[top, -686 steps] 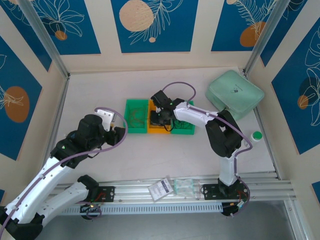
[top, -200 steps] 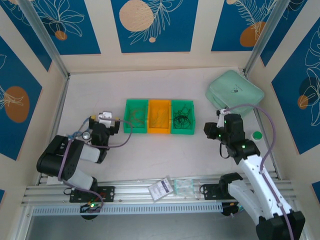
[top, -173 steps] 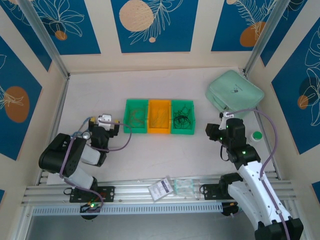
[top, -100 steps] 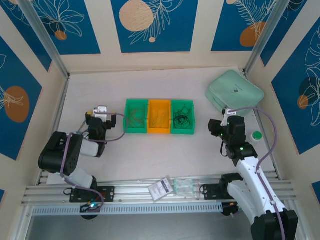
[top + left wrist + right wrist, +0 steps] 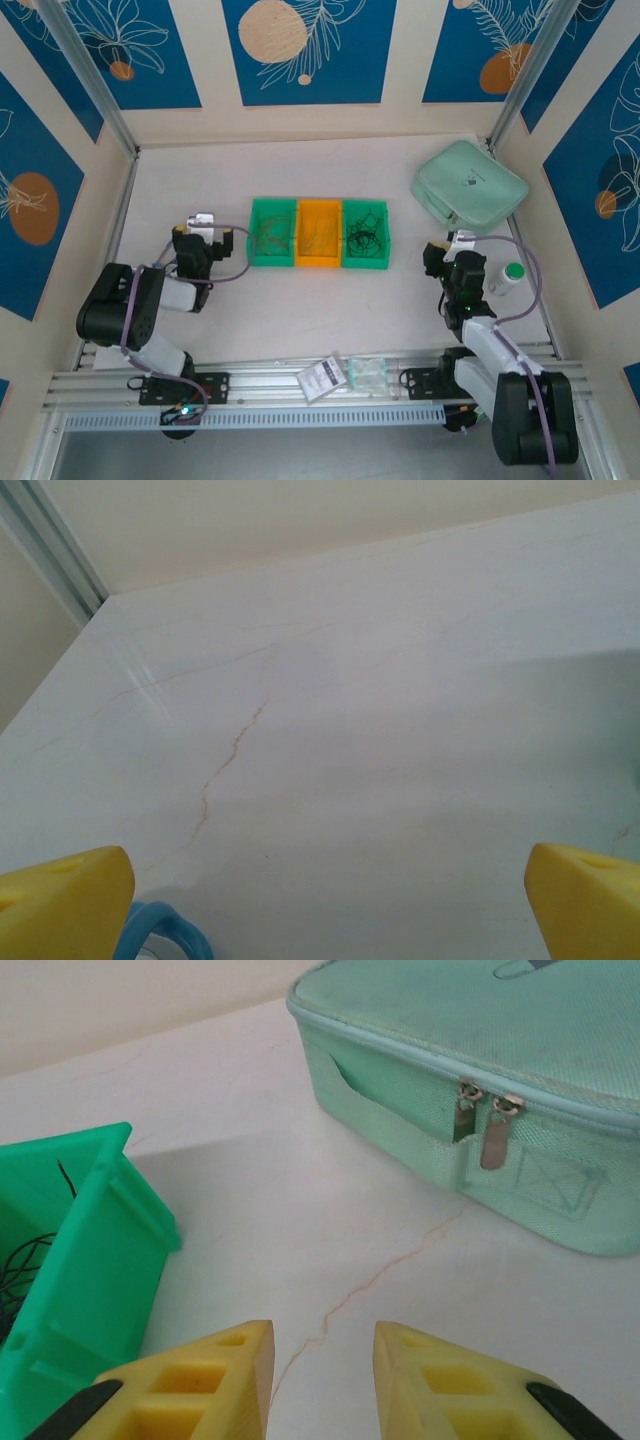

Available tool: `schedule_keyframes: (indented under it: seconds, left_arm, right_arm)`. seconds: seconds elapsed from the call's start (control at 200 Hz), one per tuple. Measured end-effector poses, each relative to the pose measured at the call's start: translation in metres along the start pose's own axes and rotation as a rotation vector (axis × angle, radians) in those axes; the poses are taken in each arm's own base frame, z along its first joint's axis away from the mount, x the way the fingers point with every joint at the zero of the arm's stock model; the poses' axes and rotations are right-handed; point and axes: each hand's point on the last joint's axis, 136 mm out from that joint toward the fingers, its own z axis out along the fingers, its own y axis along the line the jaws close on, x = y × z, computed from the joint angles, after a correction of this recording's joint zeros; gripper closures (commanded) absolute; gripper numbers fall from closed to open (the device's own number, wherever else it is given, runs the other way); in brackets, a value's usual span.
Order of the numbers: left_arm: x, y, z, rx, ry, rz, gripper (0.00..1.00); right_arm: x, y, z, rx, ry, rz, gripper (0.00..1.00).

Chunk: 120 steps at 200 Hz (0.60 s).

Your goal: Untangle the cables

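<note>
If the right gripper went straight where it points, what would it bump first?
Probably the mint case, near its left corner. The green bin sits left of that line. The right gripper seems tilted down a bit, so it might touch the table first; depth is hard to judge.

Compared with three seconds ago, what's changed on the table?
The right arm pulled back from the bins to the near right; the right gripper is empty, jaws slightly apart, near the mint pouch. The left arm folded back, left gripper wide open beside the left green bin. Bins, cables and pouch stayed put.
</note>
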Motion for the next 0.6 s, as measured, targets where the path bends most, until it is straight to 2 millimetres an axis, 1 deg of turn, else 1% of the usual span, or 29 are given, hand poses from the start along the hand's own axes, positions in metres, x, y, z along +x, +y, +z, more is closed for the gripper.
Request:
schedule_keyframes:
  seconds: [0.09,0.19,0.31,0.46,0.6]
  left_arm:
    - [0.001,0.000,0.000,0.000,0.003,0.001,0.00]
    - [0.002,0.000,0.000,0.001,0.009,0.002,0.00]
    - [0.003,0.000,0.000,0.001,0.010,0.003,0.00]
    - [0.003,0.000,0.000,0.001,0.012,0.003,0.00]
    - [0.003,0.000,0.000,0.001,0.012,0.003,0.00]
  right_arm:
    - [-0.008,0.004,0.010,-0.022,-0.043,-0.025,0.68]
    - [-0.008,0.008,0.021,-0.052,-0.061,-0.051,0.68]
    - [-0.001,0.011,0.032,-0.077,-0.053,-0.079,0.68]
    - [0.002,0.017,0.042,-0.119,-0.064,-0.104,0.68]
    - [0.015,0.019,0.053,-0.142,-0.044,-0.117,0.68]
